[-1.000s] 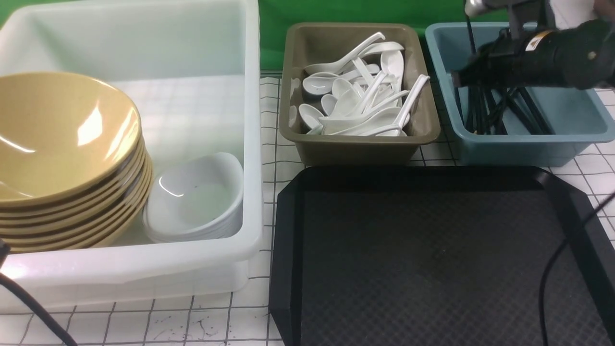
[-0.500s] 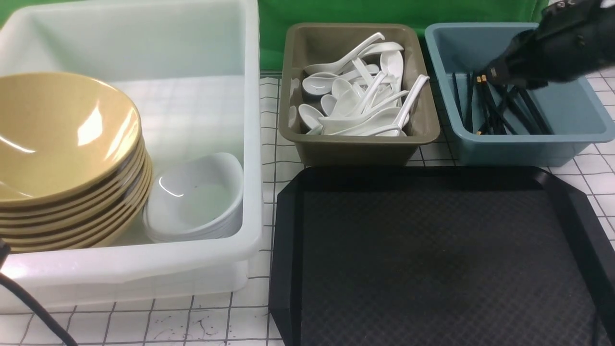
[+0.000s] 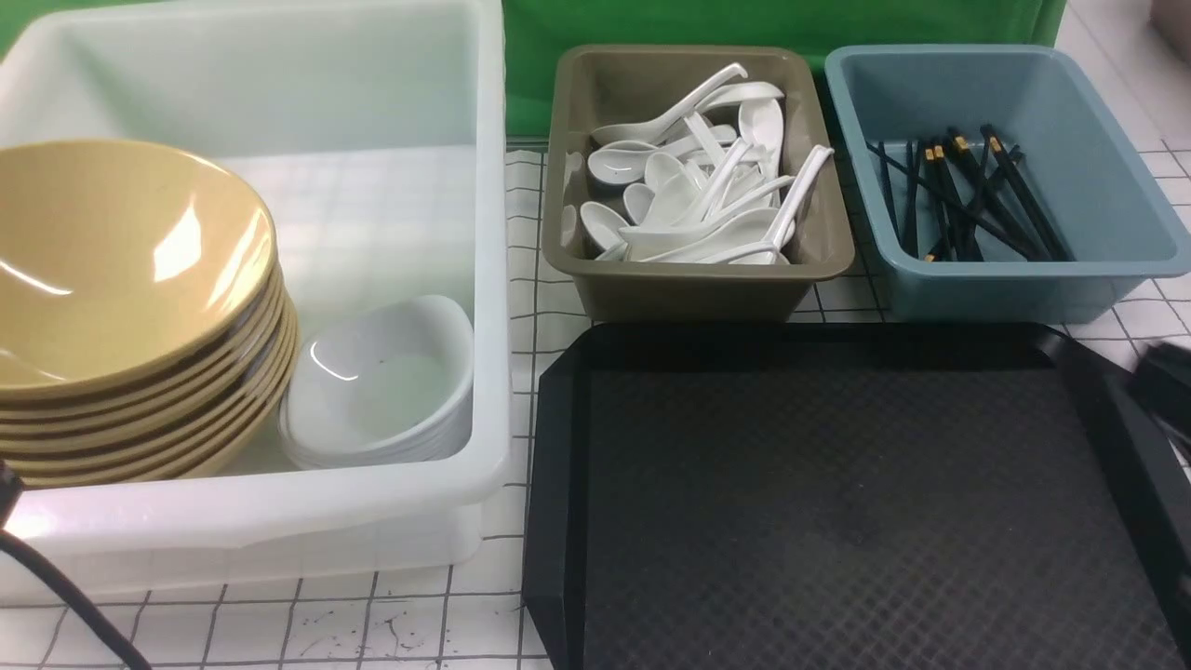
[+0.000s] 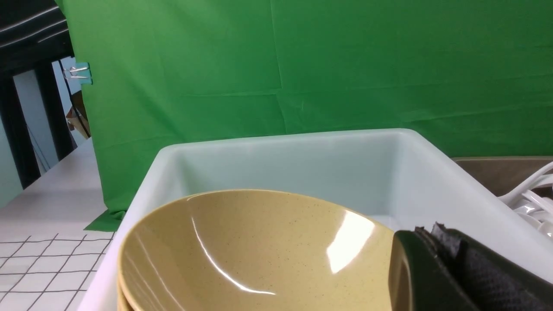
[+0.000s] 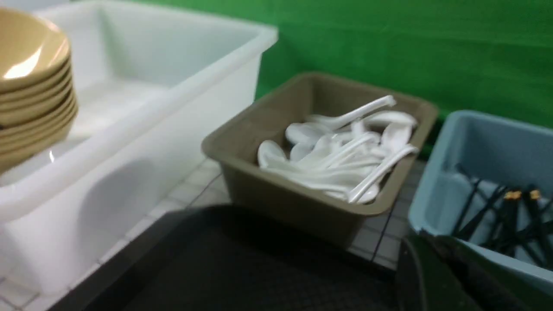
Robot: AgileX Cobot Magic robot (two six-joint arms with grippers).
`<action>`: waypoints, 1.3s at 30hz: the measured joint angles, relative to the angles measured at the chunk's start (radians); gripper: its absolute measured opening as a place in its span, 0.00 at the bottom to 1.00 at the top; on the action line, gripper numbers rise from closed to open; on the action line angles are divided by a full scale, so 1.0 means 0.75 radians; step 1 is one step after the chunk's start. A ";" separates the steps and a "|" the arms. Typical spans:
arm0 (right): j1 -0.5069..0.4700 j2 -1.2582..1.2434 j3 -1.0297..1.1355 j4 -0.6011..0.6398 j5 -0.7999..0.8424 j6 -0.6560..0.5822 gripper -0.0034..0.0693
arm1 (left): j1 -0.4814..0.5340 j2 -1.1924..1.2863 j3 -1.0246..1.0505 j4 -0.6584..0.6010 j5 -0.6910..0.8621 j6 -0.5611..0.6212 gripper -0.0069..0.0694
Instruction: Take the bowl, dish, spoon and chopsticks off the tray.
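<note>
The black tray (image 3: 837, 521) lies in front with nothing on it; it also shows in the right wrist view (image 5: 242, 268). The top yellow bowl (image 3: 102, 261) sits on a stack in the white tub, also in the left wrist view (image 4: 259, 255). White dishes (image 3: 381, 381) are stacked beside the bowls. White spoons (image 3: 698, 195) fill the olive tub. Black chopsticks (image 3: 958, 195) lie in the blue tub. My left gripper (image 4: 427, 233) is shut and empty, just above the bowl's rim. My right gripper (image 3: 1165, 381) is a blur at the tray's right edge; in its wrist view (image 5: 425, 242) it looks shut and empty.
The big white tub (image 3: 372, 93) stands at the left. The olive tub (image 3: 689, 288) and the blue tub (image 3: 1005, 288) stand side by side behind the tray. A green cloth hangs at the back. A black cable (image 3: 65, 596) crosses the front left corner.
My right arm has pulled back from above the blue tub to the tray's right edge. The chopsticks it held over the tub now lie in the tub.
</note>
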 joint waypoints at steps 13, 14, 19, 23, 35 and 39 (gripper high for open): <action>-0.069 -0.475 0.397 0.035 -0.303 -0.045 0.11 | 0.000 0.011 0.005 0.000 0.009 0.000 0.07; -0.138 -0.474 0.398 0.023 -0.308 -0.064 0.11 | 0.000 0.017 0.005 0.000 0.013 0.000 0.07; -0.335 -0.504 0.399 -0.165 -0.294 -0.033 0.11 | 0.000 0.021 0.006 0.000 0.032 0.000 0.07; -0.502 -0.581 0.399 -0.513 -0.167 0.280 0.11 | 0.000 0.023 0.008 0.000 0.035 0.000 0.07; -0.589 -0.599 0.397 -0.728 0.459 0.612 0.11 | 0.000 0.030 0.014 0.000 0.057 0.000 0.07; -0.589 -0.599 0.396 -0.729 0.462 0.631 0.11 | 0.000 0.030 0.014 0.001 0.058 0.001 0.07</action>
